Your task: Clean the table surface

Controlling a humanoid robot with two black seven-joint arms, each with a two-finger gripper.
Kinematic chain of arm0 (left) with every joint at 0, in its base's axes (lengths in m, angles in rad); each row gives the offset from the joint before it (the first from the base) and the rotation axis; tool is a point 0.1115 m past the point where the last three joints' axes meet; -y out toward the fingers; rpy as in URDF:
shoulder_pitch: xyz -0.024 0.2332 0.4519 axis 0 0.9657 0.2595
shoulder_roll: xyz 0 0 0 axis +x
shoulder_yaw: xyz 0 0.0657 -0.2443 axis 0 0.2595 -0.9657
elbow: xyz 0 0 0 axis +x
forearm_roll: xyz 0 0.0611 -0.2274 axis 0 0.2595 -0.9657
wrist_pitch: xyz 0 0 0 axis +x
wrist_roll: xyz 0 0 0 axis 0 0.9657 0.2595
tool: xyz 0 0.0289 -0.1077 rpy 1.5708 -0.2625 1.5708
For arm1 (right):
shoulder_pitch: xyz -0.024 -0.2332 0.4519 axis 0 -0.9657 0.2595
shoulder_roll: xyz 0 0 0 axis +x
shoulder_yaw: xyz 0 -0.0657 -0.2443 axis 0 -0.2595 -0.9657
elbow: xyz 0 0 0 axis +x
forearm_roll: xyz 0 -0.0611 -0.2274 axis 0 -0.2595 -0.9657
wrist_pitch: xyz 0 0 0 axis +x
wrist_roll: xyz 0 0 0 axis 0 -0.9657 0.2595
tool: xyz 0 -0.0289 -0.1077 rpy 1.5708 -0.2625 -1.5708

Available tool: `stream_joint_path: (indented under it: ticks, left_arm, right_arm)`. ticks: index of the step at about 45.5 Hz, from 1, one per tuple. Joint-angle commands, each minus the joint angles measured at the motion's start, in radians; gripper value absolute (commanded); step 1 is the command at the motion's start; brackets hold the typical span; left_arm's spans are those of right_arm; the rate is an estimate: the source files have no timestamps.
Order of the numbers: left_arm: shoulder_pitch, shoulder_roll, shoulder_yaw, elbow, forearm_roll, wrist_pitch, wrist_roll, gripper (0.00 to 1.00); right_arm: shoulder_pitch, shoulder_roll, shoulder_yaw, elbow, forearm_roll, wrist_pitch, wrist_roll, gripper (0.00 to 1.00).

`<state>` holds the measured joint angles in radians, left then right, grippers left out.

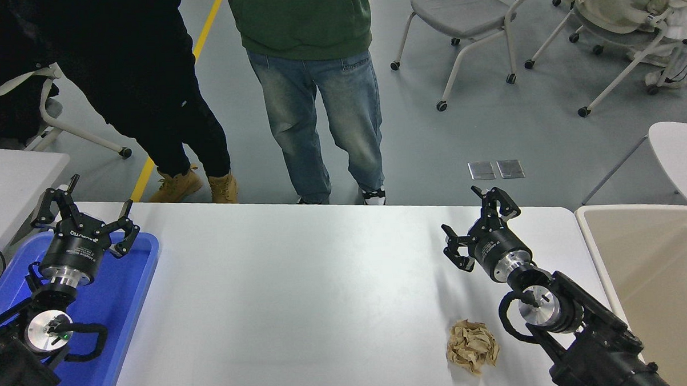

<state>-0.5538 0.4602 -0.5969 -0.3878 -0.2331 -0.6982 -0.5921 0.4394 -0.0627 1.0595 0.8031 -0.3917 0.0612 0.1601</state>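
The table surface (324,296) is a wide white tabletop filling the lower middle of the head view. A crumpled brown paper ball (472,347) lies on it at the lower right. My right gripper (477,224) is open and empty, raised over the table's right part, beyond the paper ball and a little right of it. Its arm crosses in from the lower right, just right of the ball. My left gripper (87,210) is open and parked at the lower left over the blue tray.
A blue plastic tray (130,292) lies on the table's left end. A beige bin (655,273) stands off the right edge. Two people stand at the far side, one in jeans (318,119), one in black (146,97). Chairs stand behind.
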Motion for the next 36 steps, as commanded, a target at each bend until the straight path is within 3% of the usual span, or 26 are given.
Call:
stream_joint_path:
  ticks: [1, 7, 18, 36]
  left_arm:
    - [0.0, 0.001, 0.0, 0.0, 0.0, 0.0, 0.0, 1.0]
    - [0.0, 0.0, 0.0, 0.0, 0.0, 0.0, 0.0, 1.0]
    - [0.0, 0.0, -0.001, 0.0, 0.0, 0.0, 0.0, 1.0]
    - [0.0, 0.0, -0.001, 0.001, 0.0, 0.0, 0.0, 1.0]
  right_arm:
    - [-0.011, 0.001, -0.001, 0.002, 0.045, 0.031, 0.004, 1.0]
    - [-0.031, -0.031, -0.001, 0.001, 0.137, 0.052, 0.004, 1.0]
    - [-0.033, -0.134, -0.071, 0.099, 0.102, 0.051, 0.01, 1.0]
    - [0.053, -0.517, -0.567, 0.358, -0.36, -0.109, 0.006, 1.0]
